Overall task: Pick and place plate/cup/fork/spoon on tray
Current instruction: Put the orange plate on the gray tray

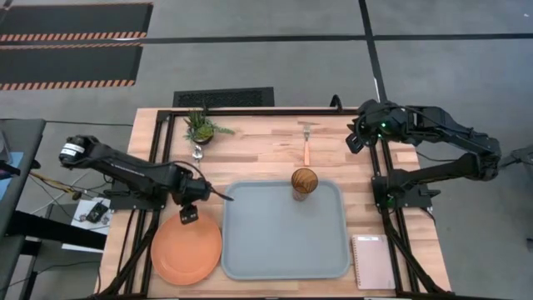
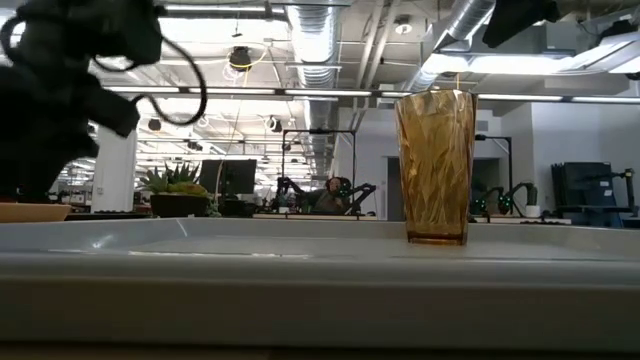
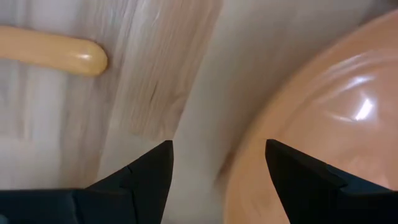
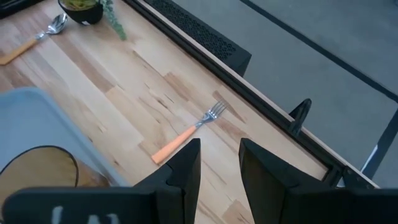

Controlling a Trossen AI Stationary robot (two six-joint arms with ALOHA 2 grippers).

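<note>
Cup point(image 1: 304, 182) standing on tray point(image 1: 250, 250); left gripper point(image 3: 217, 168), fingers apart, hovering above plate point(image 1: 186, 250) rim; right gripper point(image 4: 219, 163) parted, idle; next likely: descend, clamp rim

Tray point(image 1: 283, 237) sat lower centre of the surface point(image 1: 258, 154), cup point(image 1: 304, 182) upright at its upper right edge. Plate point(image 1: 186, 250) lay lower left, just beside the tray. Left claw point(image 1: 188, 214) hung over the plate's upper rim. Fork point(image 1: 306, 143) lay above the cup, spoon point(image 1: 197, 153) under the plant point(image 1: 201, 127). Right claw point(image 1: 356, 133) waited upper right. Notepad point(image 1: 373, 261) lower right.
</note>
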